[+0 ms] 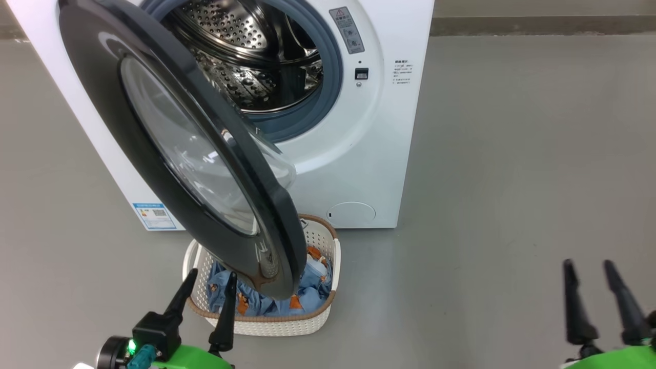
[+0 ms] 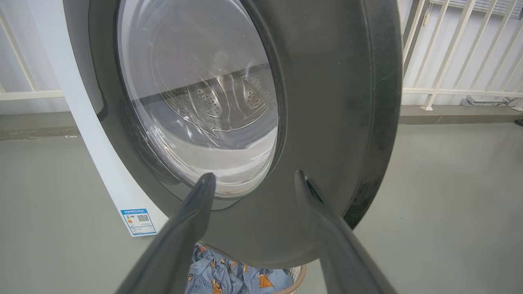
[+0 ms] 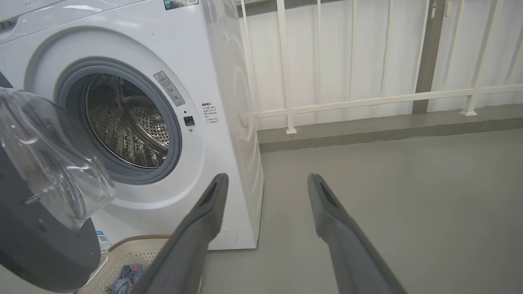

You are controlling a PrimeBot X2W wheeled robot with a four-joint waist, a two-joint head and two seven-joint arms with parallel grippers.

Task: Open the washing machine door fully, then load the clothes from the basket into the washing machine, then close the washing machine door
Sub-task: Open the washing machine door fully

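My left gripper (image 1: 213, 274) hangs spread and empty just short of the washing machine door (image 1: 189, 148), low near its free edge. My right gripper (image 1: 588, 264), also spread and holding nothing, hovers well off to the side over the floor (image 1: 512, 154). Beyond my left fingers sits the basket (image 1: 324, 241) with the clothes (image 1: 312, 291) heaped inside, partly covered by the door swung out above it. I judge the opening step unfinished, so next I should push the door wider to uncover the basket. Behind, the washing machine (image 1: 379, 128) shows an empty-looking steel drum (image 1: 246, 56).

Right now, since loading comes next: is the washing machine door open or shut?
Open: the washing machine door stands swung away from the exposed drum, over the basket. Fully? Cannot tell.
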